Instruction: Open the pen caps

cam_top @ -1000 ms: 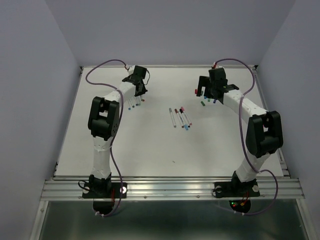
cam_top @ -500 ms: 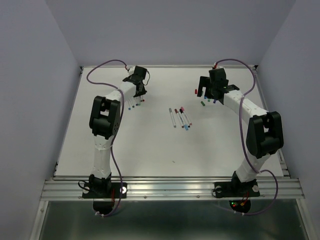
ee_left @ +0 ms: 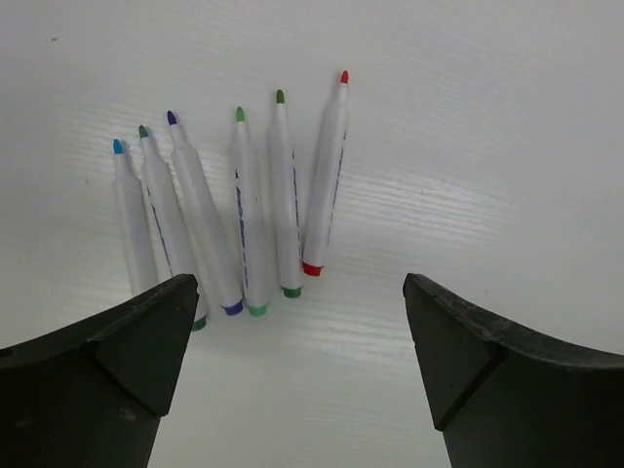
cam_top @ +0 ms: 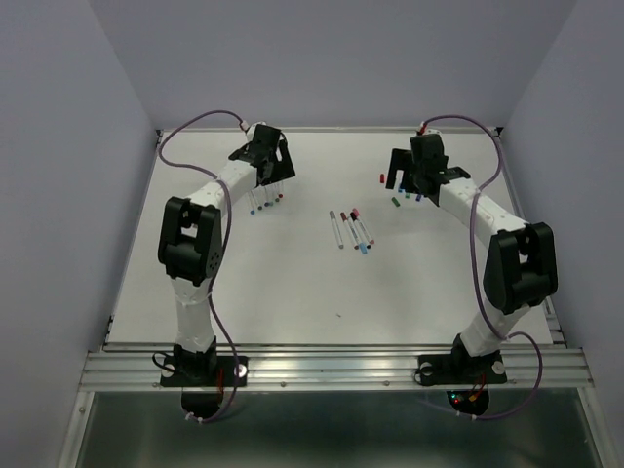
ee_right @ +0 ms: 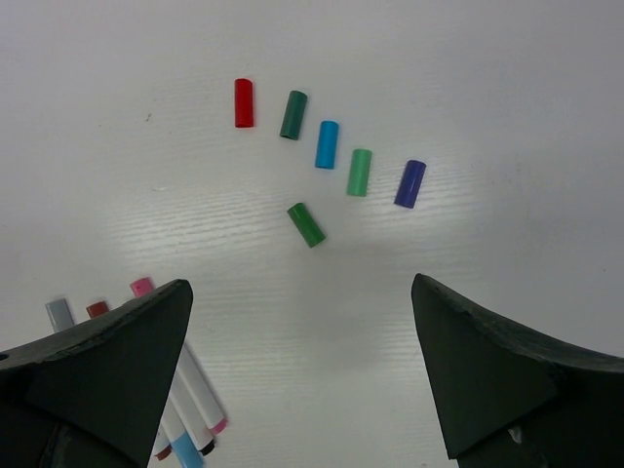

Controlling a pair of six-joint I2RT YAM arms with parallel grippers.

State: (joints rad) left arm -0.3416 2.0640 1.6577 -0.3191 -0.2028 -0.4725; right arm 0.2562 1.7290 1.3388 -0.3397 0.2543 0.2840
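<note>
six loose pen caps [ee_right: 327, 144] are lying on the white table [cam_top: 292, 283] toward its far right. five are forming a curved row running red, dark green, blue, green, purple, and a sixth, green, is sitting just below the row, none of them touching. the right gripper [cam_top: 407, 183] is hanging above them with its jaws spread wide, gripping nothing. toward the far left, six uncapped pens [ee_left: 244, 210] are lying side by side in a fan beneath the left gripper [cam_top: 273, 180], whose jaws are likewise standing wide apart and empty. a few capped pens [cam_top: 351, 229] are resting mid-table between the arms.
</note>
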